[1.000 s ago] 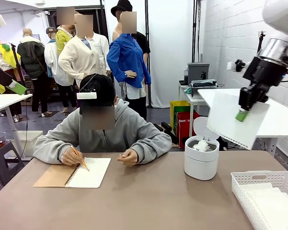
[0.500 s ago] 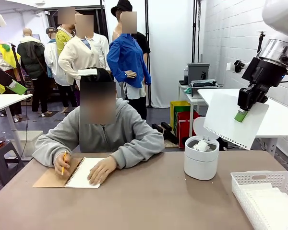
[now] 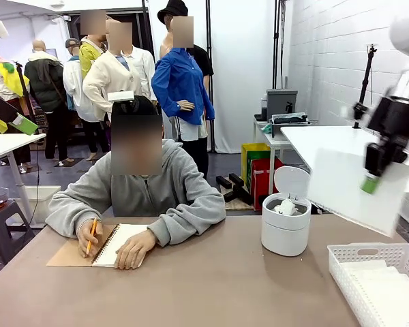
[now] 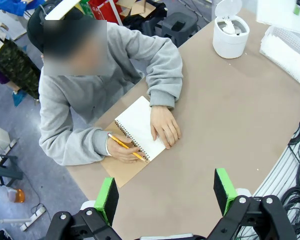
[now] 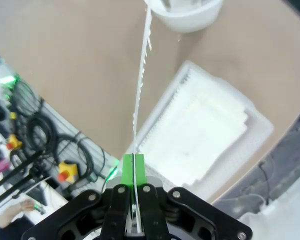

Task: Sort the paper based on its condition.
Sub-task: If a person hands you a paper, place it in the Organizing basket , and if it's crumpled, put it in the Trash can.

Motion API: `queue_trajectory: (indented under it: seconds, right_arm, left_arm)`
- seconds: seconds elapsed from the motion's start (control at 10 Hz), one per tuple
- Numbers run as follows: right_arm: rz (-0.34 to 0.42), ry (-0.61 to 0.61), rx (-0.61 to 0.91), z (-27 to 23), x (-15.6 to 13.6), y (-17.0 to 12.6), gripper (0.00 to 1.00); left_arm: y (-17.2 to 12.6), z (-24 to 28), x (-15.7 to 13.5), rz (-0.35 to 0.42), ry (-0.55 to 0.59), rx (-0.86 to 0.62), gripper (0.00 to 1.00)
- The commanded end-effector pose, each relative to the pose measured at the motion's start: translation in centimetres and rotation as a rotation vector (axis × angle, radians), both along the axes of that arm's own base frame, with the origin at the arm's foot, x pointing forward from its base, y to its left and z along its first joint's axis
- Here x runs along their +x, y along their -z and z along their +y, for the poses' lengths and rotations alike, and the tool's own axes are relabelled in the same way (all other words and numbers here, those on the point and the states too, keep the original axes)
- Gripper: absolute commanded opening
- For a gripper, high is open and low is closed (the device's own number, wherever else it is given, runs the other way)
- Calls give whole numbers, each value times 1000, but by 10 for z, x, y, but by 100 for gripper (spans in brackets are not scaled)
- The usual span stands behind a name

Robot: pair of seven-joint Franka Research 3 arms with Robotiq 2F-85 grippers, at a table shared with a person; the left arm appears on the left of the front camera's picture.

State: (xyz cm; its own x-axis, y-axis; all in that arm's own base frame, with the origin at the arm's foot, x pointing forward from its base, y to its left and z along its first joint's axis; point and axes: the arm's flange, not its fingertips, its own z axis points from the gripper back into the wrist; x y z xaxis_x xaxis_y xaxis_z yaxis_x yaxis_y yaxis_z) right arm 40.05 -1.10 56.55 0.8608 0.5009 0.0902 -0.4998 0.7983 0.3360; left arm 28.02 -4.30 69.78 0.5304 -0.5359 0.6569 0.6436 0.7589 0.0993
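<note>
Right end effector (image 3: 370,182) pinching smooth paper sheet (image 3: 341,187), shifted right, above basket (image 3: 368,251)

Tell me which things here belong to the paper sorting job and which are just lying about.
Job in hand: smooth sheet pinched in the right end effector; white basket holding flat sheets; white bin with a crumpled wad inside.
Lying about: spiral notebook and pencil, in use by the person.

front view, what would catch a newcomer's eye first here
The right gripper holds a smooth sheet of paper in the air above the basket of flat sheets. Across the table a person holds a pencil over a spiral notebook; a crumpled wad sits in the open bin.
</note>
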Motion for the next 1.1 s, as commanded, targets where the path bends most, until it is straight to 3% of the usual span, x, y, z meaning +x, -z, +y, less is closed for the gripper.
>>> queue_trajectory:
  seconds: [0.0, 0.3, 0.6, 1.0]
  right_arm:
    - [13, 33, -40, -27, -42, 23, 0]
    - [92, 95, -45, -47, -86, 61, 0]
    - [120, 201, -24, -38, -87, 116, 0]
    - [48, 370, -67, -29, -71, 167, 0]
  left_arm:
    - [0, 1, 0, 0, -2, -2, 100]
    - [0, 1, 0, 0, -2, -2, 100]
    - [0, 1, 0, 0, -2, -2, 100]
    - [0, 1, 0, 0, -2, -2, 100]
